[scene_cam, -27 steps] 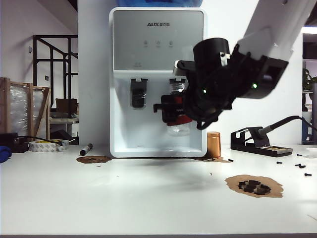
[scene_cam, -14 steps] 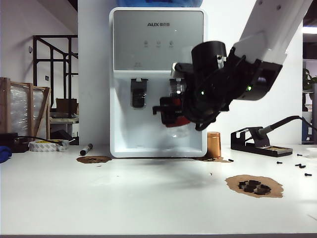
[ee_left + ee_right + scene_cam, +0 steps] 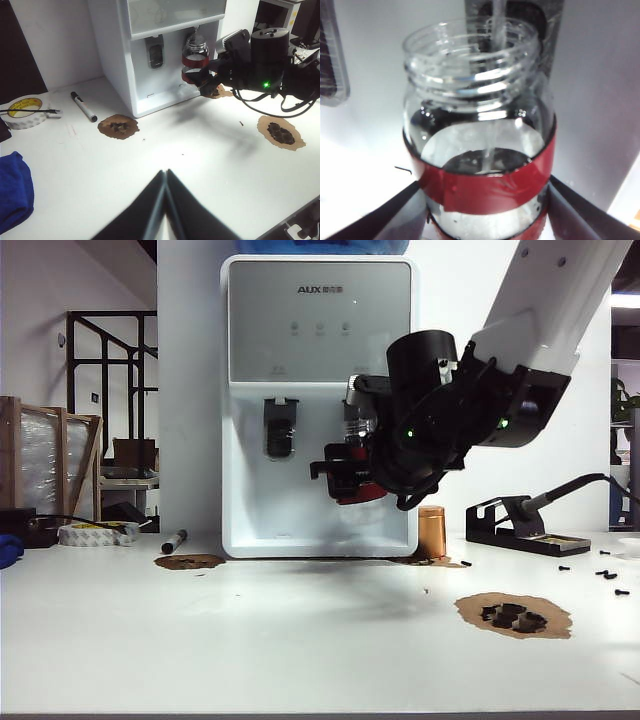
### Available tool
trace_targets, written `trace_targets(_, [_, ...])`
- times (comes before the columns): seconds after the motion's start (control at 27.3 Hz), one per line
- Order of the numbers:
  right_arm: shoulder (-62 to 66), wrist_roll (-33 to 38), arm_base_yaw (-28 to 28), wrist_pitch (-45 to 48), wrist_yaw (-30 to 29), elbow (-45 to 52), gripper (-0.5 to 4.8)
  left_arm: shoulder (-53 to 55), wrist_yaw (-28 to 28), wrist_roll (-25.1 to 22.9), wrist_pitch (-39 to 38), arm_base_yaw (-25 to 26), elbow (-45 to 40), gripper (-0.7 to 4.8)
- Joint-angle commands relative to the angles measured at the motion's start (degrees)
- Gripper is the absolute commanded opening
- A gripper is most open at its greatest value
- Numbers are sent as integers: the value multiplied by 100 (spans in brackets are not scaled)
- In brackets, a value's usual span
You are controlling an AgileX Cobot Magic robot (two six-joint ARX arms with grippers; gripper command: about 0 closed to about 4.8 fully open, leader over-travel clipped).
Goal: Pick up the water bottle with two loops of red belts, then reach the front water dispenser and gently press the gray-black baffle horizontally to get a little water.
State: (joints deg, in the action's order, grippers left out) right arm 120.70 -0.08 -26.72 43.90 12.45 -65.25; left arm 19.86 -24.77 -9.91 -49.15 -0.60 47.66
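**Clutter on the white tabletop**

A copper-coloured cylinder (image 3: 431, 532) stands upright right of centre in the exterior view, on a brown patch. Further right sits a black soldering-iron stand (image 3: 516, 527) with its iron resting in it, and small black screws (image 3: 606, 574) lie scattered at the right edge. In the lower right, a brown scorched patch (image 3: 513, 615) holds several small black pieces. At the left, a black marker (image 3: 173, 540) lies beside another brown patch (image 3: 189, 562). A roll of tape (image 3: 96, 533) rests further left, and a blue cloth (image 3: 15, 192) lies at the far left edge. Behind, at upper left, stands a dark metal railing (image 3: 110, 370).
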Motion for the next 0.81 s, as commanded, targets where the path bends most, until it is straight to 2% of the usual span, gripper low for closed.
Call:
trace_targets(0.04, [-33, -72, 44, 214, 151, -52, -4, 11, -9, -15, 28, 0, 26, -5])
trace_targets(0.44, [-376, -151, 35, -55, 101, -20, -4, 11, -9, -15, 28, 0, 26, -5])
trace_targets(0.81, [-754, 26, -77, 256, -153, 859, -4, 11, -9, -15, 22, 0, 26, -5])
